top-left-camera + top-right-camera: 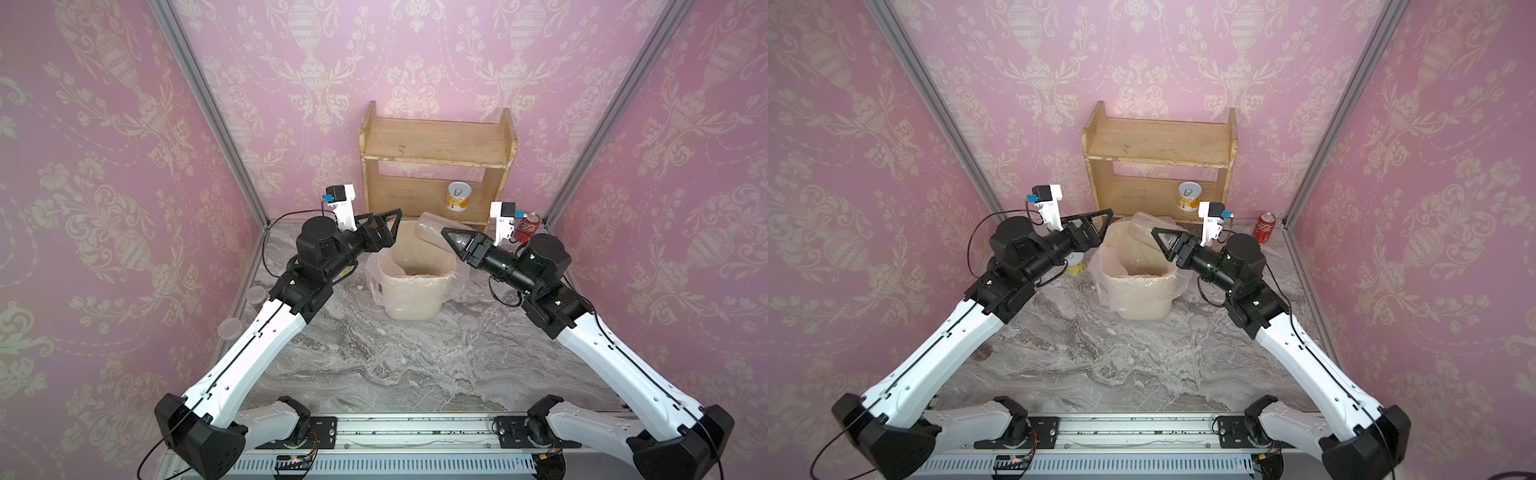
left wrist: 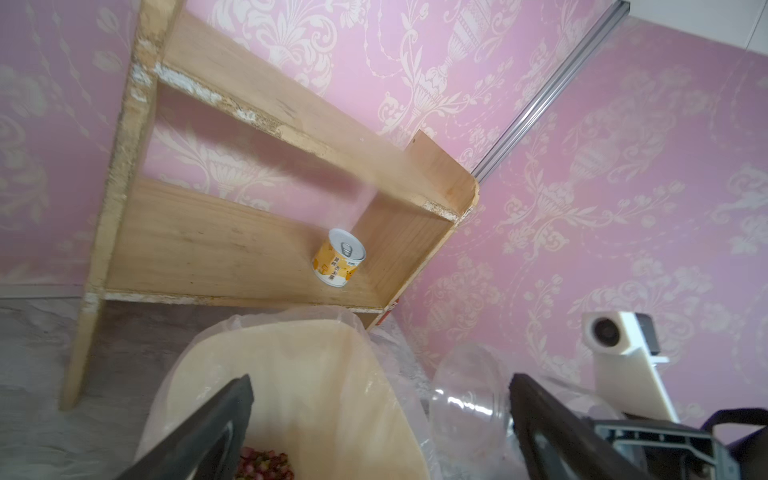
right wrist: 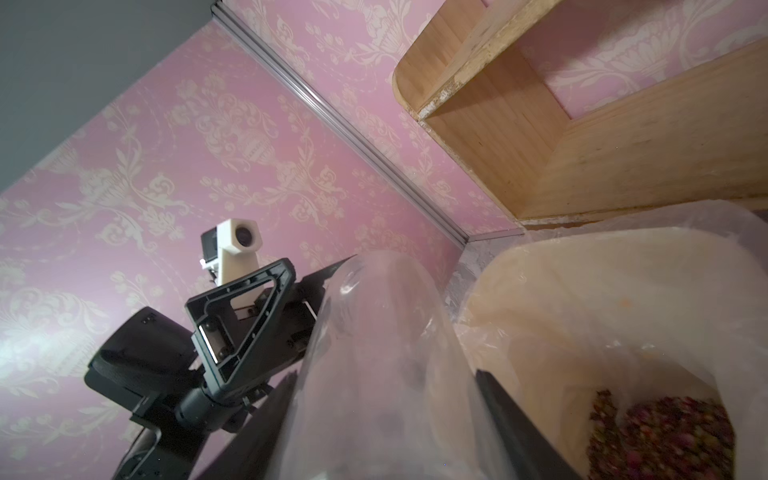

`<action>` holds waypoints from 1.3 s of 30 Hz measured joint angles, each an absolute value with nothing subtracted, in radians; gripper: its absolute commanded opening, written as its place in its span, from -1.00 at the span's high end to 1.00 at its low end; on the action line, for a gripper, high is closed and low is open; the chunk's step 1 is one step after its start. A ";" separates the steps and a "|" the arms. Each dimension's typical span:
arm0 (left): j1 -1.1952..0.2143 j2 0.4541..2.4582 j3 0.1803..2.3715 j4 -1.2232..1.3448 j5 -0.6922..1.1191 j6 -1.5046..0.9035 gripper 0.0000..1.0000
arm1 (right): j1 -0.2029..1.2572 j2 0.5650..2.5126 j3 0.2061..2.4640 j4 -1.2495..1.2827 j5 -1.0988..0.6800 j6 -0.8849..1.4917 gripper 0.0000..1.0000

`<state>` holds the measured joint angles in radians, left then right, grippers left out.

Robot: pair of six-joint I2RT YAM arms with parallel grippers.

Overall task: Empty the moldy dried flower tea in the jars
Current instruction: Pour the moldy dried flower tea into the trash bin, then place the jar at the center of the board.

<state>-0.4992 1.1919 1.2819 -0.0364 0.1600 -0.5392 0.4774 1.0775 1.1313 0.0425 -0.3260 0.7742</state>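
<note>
My right gripper (image 1: 448,237) (image 3: 384,382) is shut on a clear jar (image 1: 430,228) (image 1: 1142,226) (image 3: 386,332), which lies tilted over the far right rim of the lined beige bin (image 1: 411,299) (image 1: 1142,301). The jar looks empty in the right wrist view. A heap of pinkish-red dried flower tea (image 2: 262,463) (image 3: 660,436) lies at the bottom of the bin. My left gripper (image 1: 392,226) (image 2: 380,386) is open above the bin's far left rim, with nothing between its fingers. The jar (image 2: 465,399) sits just off its right finger.
Against the back wall stands a wooden shelf (image 1: 436,166) with a yellow-and-white tin (image 1: 459,198) on its lower board. A red cola can (image 1: 1264,226) is at the back right, and another yellow tin (image 1: 1076,266) sits under my left arm. Two clear jars stand by the left wall.
</note>
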 measured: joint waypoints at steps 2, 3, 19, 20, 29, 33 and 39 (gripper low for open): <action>-0.499 1.163 1.272 -0.070 0.159 -0.453 -0.99 | 0.477 1.042 1.181 -0.088 -0.307 0.683 -0.01; -0.499 1.146 1.259 -0.085 0.161 -0.408 -0.99 | 0.477 1.024 1.206 -0.150 -0.295 0.641 -0.01; -0.499 1.005 0.996 -0.109 0.350 -0.156 -0.99 | 0.477 0.900 1.353 -0.942 -0.015 0.285 -0.07; -0.499 1.001 0.990 -0.104 0.357 -0.151 -0.99 | 0.477 0.912 1.354 -0.976 -0.008 0.279 -0.06; -0.499 0.971 0.935 -0.076 0.363 -0.135 -0.99 | 0.477 1.072 1.274 -1.101 0.001 0.260 -0.06; -0.499 0.962 0.920 -0.068 0.362 -0.135 -0.99 | 0.477 1.115 1.217 -1.107 0.001 0.260 -0.06; -0.499 0.961 0.911 -0.046 0.362 -0.136 -0.99 | 0.477 1.167 1.114 -1.086 0.001 0.262 -0.06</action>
<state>-0.4992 0.9611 0.9112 -0.0463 0.3618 -0.1356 0.4774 1.1667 1.1137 -1.0859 0.0013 0.2619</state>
